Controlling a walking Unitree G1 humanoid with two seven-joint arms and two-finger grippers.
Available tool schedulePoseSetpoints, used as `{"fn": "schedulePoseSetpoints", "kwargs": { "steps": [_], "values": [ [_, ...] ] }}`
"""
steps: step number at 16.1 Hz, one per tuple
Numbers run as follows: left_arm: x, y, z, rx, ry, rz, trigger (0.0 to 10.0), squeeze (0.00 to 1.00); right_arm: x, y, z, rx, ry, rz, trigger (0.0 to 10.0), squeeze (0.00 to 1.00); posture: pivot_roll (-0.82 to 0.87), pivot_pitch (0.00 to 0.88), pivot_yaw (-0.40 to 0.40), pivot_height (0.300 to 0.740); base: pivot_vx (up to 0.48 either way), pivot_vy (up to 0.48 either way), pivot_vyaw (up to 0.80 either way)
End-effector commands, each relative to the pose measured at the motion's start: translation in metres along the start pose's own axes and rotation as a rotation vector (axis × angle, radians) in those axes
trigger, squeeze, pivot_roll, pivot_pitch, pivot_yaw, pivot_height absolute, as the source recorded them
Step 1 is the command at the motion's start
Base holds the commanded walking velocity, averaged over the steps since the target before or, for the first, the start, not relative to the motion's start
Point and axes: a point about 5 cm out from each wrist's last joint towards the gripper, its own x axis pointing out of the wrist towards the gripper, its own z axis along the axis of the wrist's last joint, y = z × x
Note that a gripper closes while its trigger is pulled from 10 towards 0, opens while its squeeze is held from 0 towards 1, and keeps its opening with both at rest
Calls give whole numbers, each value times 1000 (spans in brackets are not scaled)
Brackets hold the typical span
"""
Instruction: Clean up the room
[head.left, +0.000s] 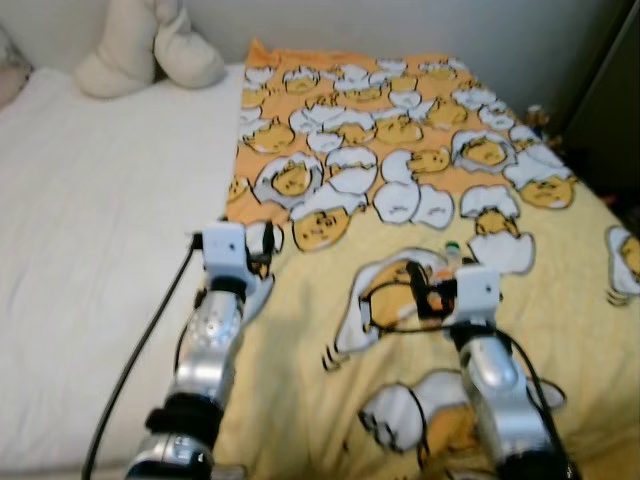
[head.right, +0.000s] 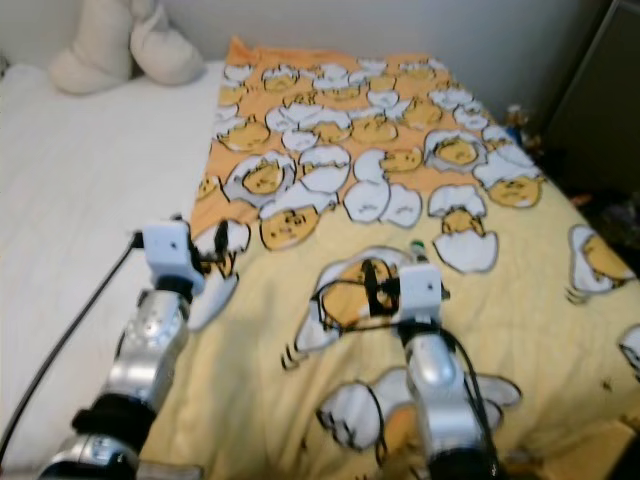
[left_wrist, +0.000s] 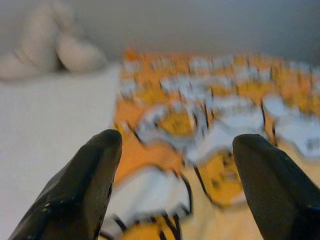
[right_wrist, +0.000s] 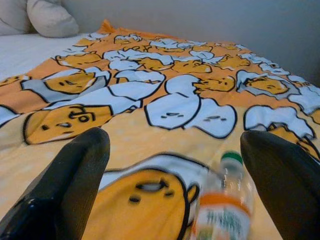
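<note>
A small clear bottle (right_wrist: 223, 201) with a green cap and an orange label lies on the yellow and orange egg-print blanket (head.left: 400, 130). In the left eye view the bottle (head.left: 451, 250) sits just beyond my right wrist. My right gripper (right_wrist: 175, 185) is open, a little short of the bottle, which lies between its two black fingers (right_wrist: 65, 185) towards one side. My left gripper (left_wrist: 172, 180) is open too. It hovers over the blanket's left edge, where the blanket meets the white sheet (head.left: 90, 200), and holds nothing.
Cream pillows (head.left: 150, 45) lie at the head of the bed against the wall. Dark furniture (head.left: 610, 100) stands close along the bed's right side. A black cable (head.left: 140, 350) trails from my left arm over the white sheet.
</note>
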Motion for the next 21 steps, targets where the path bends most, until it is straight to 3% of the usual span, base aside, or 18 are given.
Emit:
{"fn": "schedulePoseSetpoints", "kwargs": {
  "steps": [1,7,18,21],
  "values": [
    [-2,-8,-11,-23,66,-7,10000,0,-1,-8,-4,2,26,-11,10000,0,-77,0,40,740,0,0,0],
    [-3,-9,-12,20,63,-26,10000,0,-2,-6,-7,5,40,-3,10000,0,-82,0,42,740,0,0,0],
    [0,-20,-8,59,28,-112,10000,0,-5,-8,-8,6,36,-23,10000,0,-104,0,57,740,0,-460,0],
    [3,-21,-8,13,50,-106,10000,0,-8,-8,-10,5,44,-32,10000,0,-108,0,58,740,99,-414,-706]
  ]
}}
